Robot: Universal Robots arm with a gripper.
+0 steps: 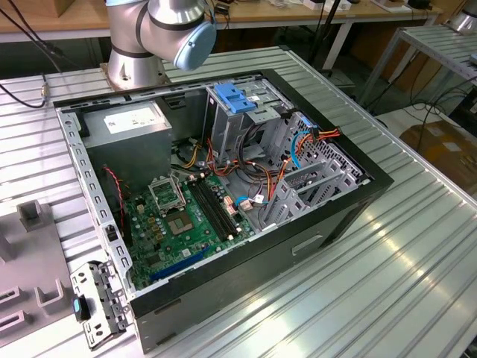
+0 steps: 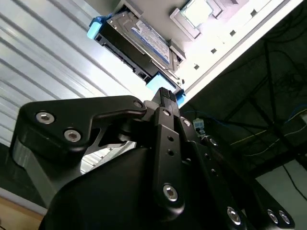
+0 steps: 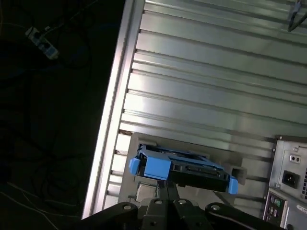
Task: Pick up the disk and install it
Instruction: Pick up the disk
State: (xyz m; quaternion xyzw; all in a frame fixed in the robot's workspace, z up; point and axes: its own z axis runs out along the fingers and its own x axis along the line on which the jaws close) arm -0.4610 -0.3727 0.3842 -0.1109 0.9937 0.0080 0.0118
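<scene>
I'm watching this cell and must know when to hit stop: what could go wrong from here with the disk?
1. The disk sits on a grey holder close to the table edge; an off-line approach by the gripper might knock it over the side.
2. In the open case, orange and red cables cross beside the drive cage; they might snag the disk during installation.

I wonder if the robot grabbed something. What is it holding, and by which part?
Cannot tell. The gripper sits at the blue rail of the disk; whether it grips is unclear.
</scene>
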